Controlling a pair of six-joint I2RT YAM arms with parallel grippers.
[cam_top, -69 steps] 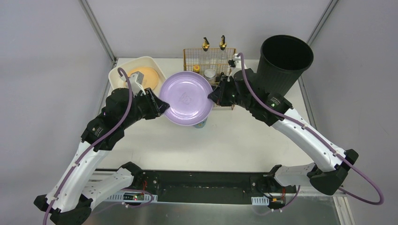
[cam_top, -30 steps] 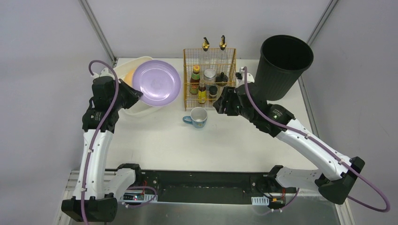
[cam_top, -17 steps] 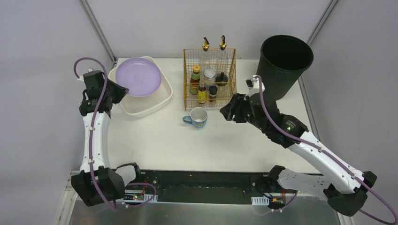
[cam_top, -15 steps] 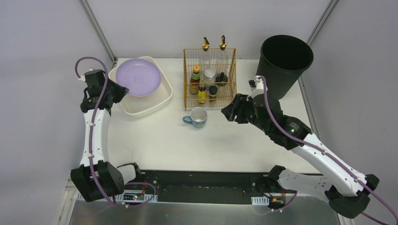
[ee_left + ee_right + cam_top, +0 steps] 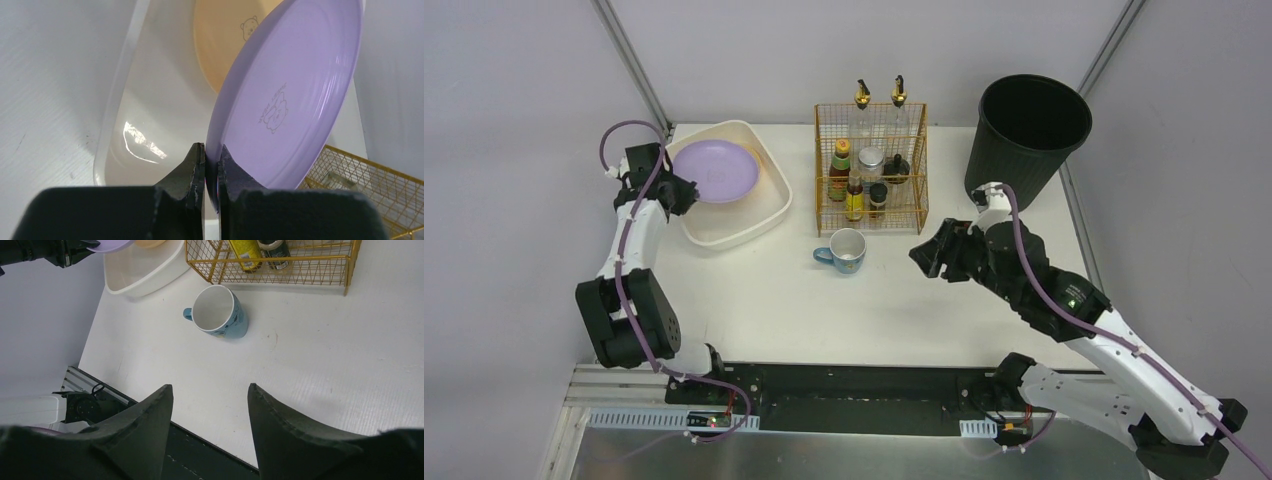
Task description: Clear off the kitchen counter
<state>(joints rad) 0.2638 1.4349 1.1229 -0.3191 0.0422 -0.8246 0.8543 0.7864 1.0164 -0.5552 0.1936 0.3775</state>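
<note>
Plate rim pinched: left end effector (image 5: 210,150) is closed hard on the near edge of the purple plate (image 5: 290,100), one finger on each face, so the plate hangs at a slant in the mouth of the white basin (image 5: 115,95). The edge grip probably serves to slide it down onto the orange plate (image 5: 225,45) lying in the basin. Whether the two plates touch yet, cannot tell. Right end effector (image 5: 210,387) hovers with jaws apart and nothing between them, over bare bench (image 5: 904,310), nearer than and to the right of the blue mug (image 5: 220,310). The bench runs under everything: basin at far left, gold wire rack (image 5: 894,215) of bottles at far centre, black bin (image 5: 1024,130) at far right. The mug stands upright, mouth up, handle to the left, alone on the open middle. It looks like the only loose item left to clear. Obstacles: the rack's front wall sits just behind the mug, so a reach from above or the near side looks safest. The bin is well apart.
</note>
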